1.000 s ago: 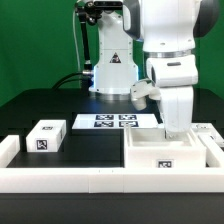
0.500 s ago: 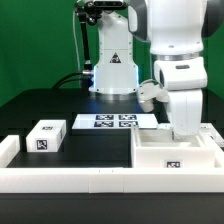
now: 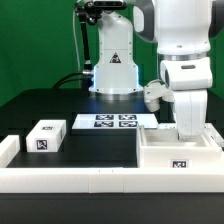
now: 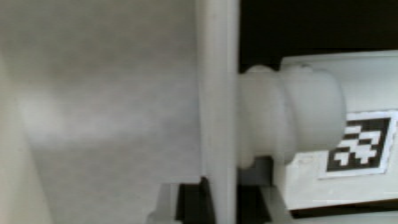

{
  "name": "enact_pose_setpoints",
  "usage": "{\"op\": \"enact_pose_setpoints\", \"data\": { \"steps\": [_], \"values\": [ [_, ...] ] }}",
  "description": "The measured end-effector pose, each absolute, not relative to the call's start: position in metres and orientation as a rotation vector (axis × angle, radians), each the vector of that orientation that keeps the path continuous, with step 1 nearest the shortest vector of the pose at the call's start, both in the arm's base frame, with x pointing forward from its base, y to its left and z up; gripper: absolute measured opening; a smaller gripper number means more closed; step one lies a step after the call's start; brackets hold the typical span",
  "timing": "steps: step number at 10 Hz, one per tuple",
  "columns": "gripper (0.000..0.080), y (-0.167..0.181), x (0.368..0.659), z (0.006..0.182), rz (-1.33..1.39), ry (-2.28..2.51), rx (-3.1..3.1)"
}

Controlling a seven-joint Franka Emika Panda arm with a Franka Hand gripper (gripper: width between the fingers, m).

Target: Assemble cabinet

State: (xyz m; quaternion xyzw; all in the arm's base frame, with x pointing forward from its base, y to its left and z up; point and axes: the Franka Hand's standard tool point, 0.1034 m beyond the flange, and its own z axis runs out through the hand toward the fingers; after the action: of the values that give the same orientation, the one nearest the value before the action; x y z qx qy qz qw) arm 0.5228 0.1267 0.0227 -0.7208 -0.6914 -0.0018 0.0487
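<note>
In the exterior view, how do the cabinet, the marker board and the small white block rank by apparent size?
1. cabinet
2-3. marker board and small white block: not ranked. They cover similar area, and the board lies farther back, seen flat.

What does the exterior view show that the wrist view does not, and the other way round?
Only the exterior view: the arm reaching down into the cabinet, the small tagged block, the marker board and the long rail.
Only the wrist view: a close look at a white wall edge with a rounded part beside it, in front of a flat white surface that carries a tag.
Both: white tagged plastic, probably the same cabinet.
</note>
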Motion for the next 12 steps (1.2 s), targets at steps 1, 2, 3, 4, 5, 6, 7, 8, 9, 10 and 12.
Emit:
{"op": "enact_pose_setpoints", "data": {
  "steps": [1, 2, 3, 4, 5, 6, 7, 8, 9, 10, 12],
  "values": [
    [0.0112, 0.1262, 0.5229, 0.0226, -0.005, -2.106, -2.198],
    [0.0248, 0.1258, 0.5229, 0.0225, -0.005, -2.105, -2.198],
    [0.0430, 0.1254, 0.5229, 0.0224, -0.005, -2.104, -2.199],
    [0.0561, 0.1252, 0.5229, 0.0223, -0.005, -2.104, -2.200],
    [0.0561, 0.1250, 0.5229, 0.0222, -0.005, -2.103, -2.200],
    [0.0631, 0.1249, 0.5229, 0.0221, -0.004, -2.103, -2.200],
    [0.0644, 0.1247, 0.5229, 0.0221, -0.004, -2.102, -2.200],
    [0.0644, 0.1245, 0.5229, 0.0220, -0.004, -2.102, -2.201],
    [0.0649, 0.1243, 0.5230, 0.0220, -0.004, -2.102, -2.201],
    [0.0649, 0.1242, 0.5230, 0.0219, -0.004, -2.101, -2.201],
    [0.0649, 0.1239, 0.5234, 0.0228, -0.005, -2.102, -2.202]
  ]
}}
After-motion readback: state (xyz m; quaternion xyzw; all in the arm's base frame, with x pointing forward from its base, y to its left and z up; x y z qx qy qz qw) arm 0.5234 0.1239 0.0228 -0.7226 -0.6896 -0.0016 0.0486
